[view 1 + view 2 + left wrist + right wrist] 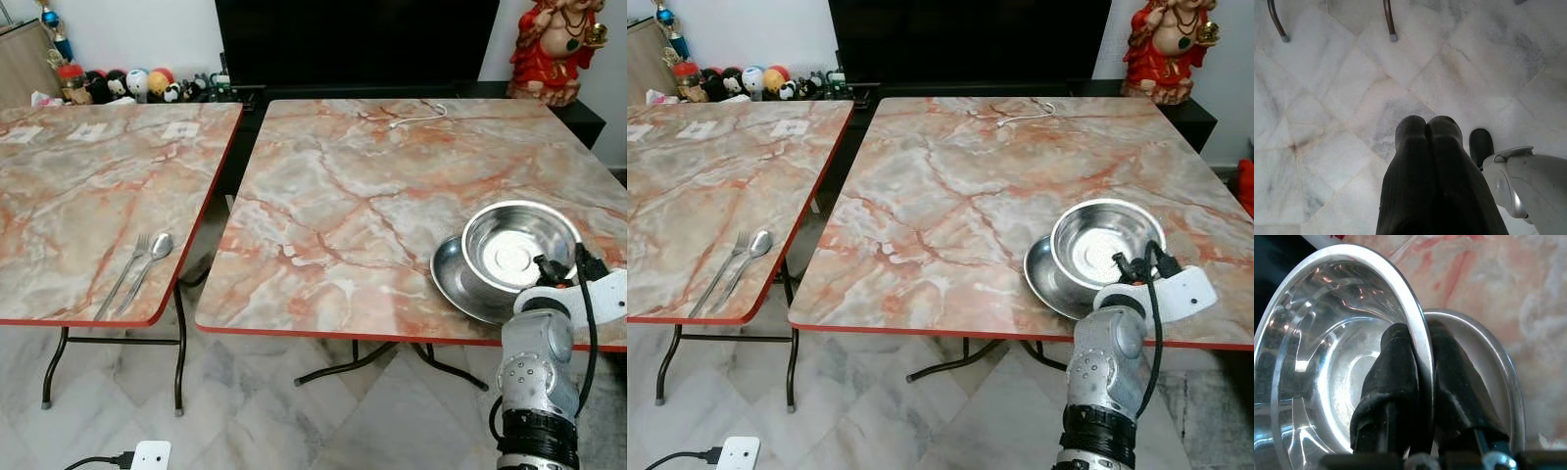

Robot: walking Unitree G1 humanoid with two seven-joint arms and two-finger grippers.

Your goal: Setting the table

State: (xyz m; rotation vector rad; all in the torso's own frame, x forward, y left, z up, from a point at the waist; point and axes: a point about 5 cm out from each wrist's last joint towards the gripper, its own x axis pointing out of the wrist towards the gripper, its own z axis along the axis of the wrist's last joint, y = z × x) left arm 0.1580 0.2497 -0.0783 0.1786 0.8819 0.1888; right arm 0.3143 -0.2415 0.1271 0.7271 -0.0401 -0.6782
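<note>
A steel bowl (pixel 514 245) is held tilted above a steel plate (pixel 453 279) near the front right edge of the right marble table (pixel 372 196). My right gripper (pixel 1421 382) is shut on the bowl's rim (pixel 1418 328), one finger inside the bowl and one outside. A fork (pixel 125 269) and a spoon (pixel 152 257) lie side by side near the front edge of the left table (pixel 78 196). My left gripper (pixel 1426 147) hangs shut over the marble floor, holding nothing.
A white cable (pixel 416 116) lies at the far side of the right table. Paper slips (pixel 181 127) sit on the left table's far edge. Toys (pixel 127 86), a dark TV cabinet and a red statue (pixel 558 44) stand behind. A white part of my left arm's wrist hangs over the floor.
</note>
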